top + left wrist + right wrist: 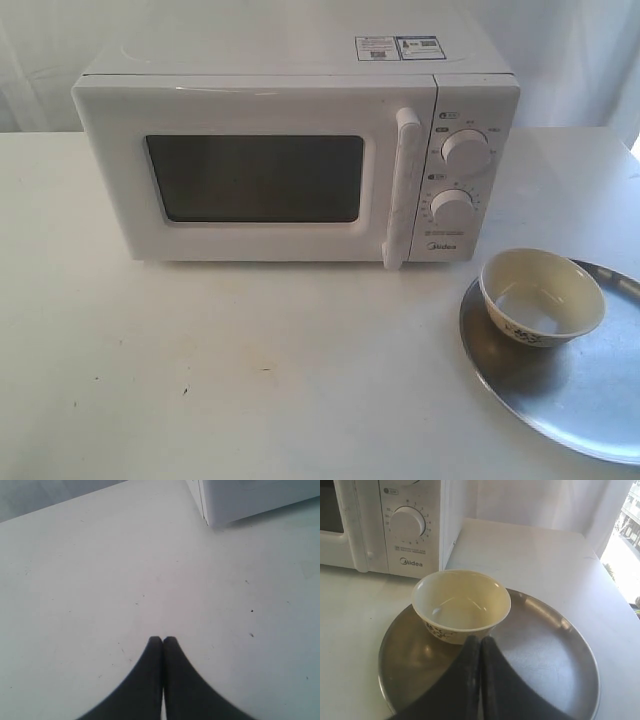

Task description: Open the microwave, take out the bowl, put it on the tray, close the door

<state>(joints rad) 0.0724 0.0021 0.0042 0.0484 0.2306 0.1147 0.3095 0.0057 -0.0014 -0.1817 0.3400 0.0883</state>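
Note:
The white microwave point(290, 150) stands at the back of the table, its door point(250, 175) shut flush, the vertical handle point(403, 185) beside the two knobs. On the silver tray point(580, 390) at the front right sits the cream bowl point(541, 296), upright and empty. The same bowl point(461, 604) and tray point(545, 655) fill the right wrist view, where my right gripper point(480, 639) hovers shut just short of the bowl's side. My left gripper point(162, 640) is shut over bare table, a microwave corner point(220, 505) ahead of it. Neither gripper shows in the exterior view.
The white table point(250, 370) spreads wide in front of the microwave. A white curtain point(580, 50) hangs behind. A bright window point(625, 535) lies off the table's right edge in the right wrist view.

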